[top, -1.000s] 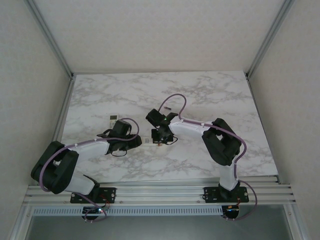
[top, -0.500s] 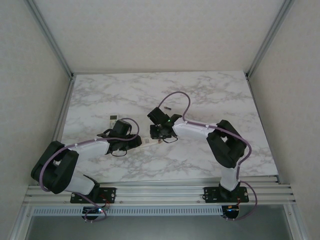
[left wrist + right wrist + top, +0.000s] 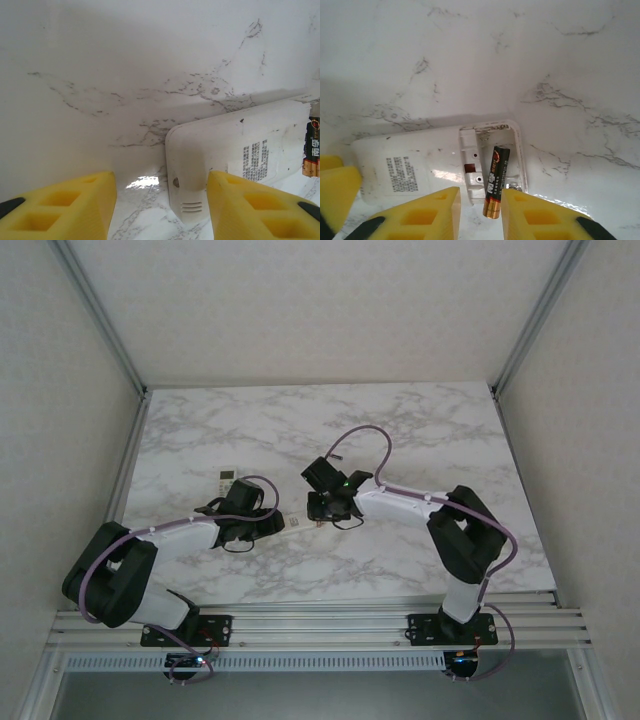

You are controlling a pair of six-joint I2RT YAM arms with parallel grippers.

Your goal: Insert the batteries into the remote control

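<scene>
Since the remote [image 3: 415,167] lies face down on the desk [image 3: 470,50], label side up and battery bay [image 3: 470,137] uncovered, cells can go in from above.

Left end effector [image 3: 161,200]: open, set around the remote's rounded end. Its left finger is clear of the casing, with bare desk between them. Its right finger is against or just over the body, and I cannot tell which from the wrist view. It is not a clamp. My reading is that it acts as a stop, so the remote cannot slide while a cell is pushed in from the other end.

Right end effector [image 3: 481,200]: jaws parted a little, wider than the battery [image 3: 495,185], which has its copper end between them. It is not gripped. The cell sits nearer the right finger; contact is uncertain.

Bay contents:
- Right half: one battery, slanted. The dark end points toward the far wall, and the copper end rides over the near rim and sticks out past it. It is not seated.
- Left half: empty, with bare plastic, a brownish contact and a small hole.

Judgement: the jaws flank the copper end so it can be nudged forward and down until the cell drops flat. The risk is that the cell rolls off the rim onto the desk.
</scene>
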